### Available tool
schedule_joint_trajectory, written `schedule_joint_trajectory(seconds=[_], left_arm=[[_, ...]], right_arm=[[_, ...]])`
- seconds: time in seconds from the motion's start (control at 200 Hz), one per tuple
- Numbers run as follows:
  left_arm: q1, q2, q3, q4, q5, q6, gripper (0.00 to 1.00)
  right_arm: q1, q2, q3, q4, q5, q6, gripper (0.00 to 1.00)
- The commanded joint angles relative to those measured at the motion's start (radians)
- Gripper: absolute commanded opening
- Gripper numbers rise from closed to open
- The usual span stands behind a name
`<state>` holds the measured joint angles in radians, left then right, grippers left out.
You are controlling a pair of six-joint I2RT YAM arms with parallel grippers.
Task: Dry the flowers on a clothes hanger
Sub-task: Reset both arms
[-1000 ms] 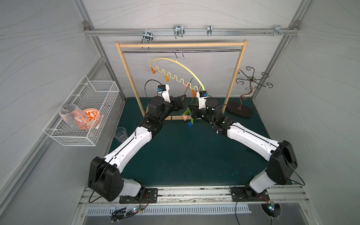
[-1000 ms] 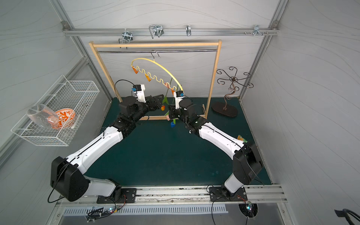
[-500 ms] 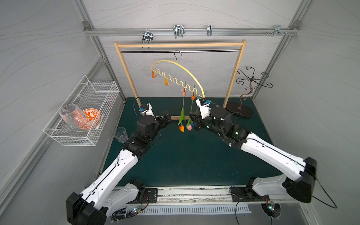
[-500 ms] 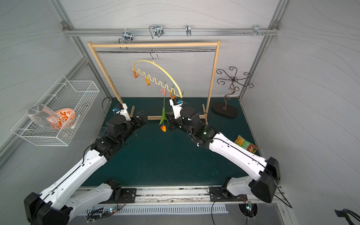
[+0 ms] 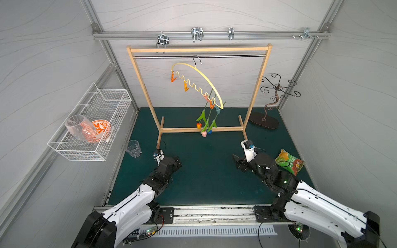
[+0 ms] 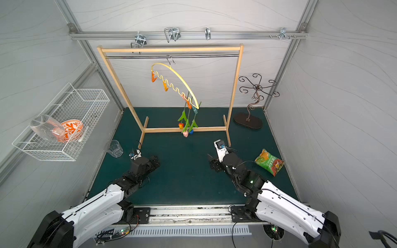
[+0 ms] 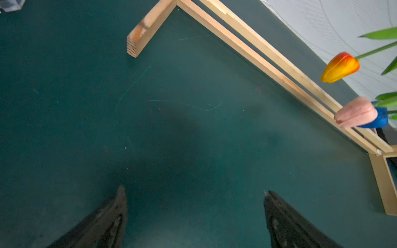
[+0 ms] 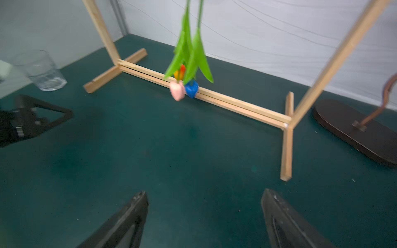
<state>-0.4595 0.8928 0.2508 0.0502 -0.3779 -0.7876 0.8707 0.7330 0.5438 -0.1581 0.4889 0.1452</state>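
While 3 flowers (image 5: pixel 206 124) hang head-down, clipped to tilted clothes hanger (image 5: pixel 209 83): left fingers (image 7: pixel 111 219), right fingers (image 8: pixel 129 219) spread apart, empty, over green surface (image 5: pixel 204 171), well clear.

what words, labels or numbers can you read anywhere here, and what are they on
No text here can be read.
Snack bag: it carries print, but it is too small and blurred to read in both top views.
Bowl in the basket: orange leaf pattern only, no words.
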Motion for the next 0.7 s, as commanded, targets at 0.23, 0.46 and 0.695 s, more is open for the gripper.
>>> schedule_joint_trajectory(seconds=[0.23, 0.46, 0.695], left_arm=[[-0.005, 0.083, 0.135, 0.125, 0.091, 0.055, 1.0], [-0.005, 0.057, 0.128, 0.119, 0.097, 0.038, 1.0], [-0.005, 0.06, 0.111, 0.164, 0.117, 0.033, 1.0]], right_arm=[[-0.379, 0.183, 0.054, 0.039, 0.065, 0.184, 0.9], [-0.44, 0.45, 0.141, 0.047, 0.165, 0.125, 0.97], [-0.517, 0.538, 0.076, 0.281, 0.146, -0.072, 0.99]])
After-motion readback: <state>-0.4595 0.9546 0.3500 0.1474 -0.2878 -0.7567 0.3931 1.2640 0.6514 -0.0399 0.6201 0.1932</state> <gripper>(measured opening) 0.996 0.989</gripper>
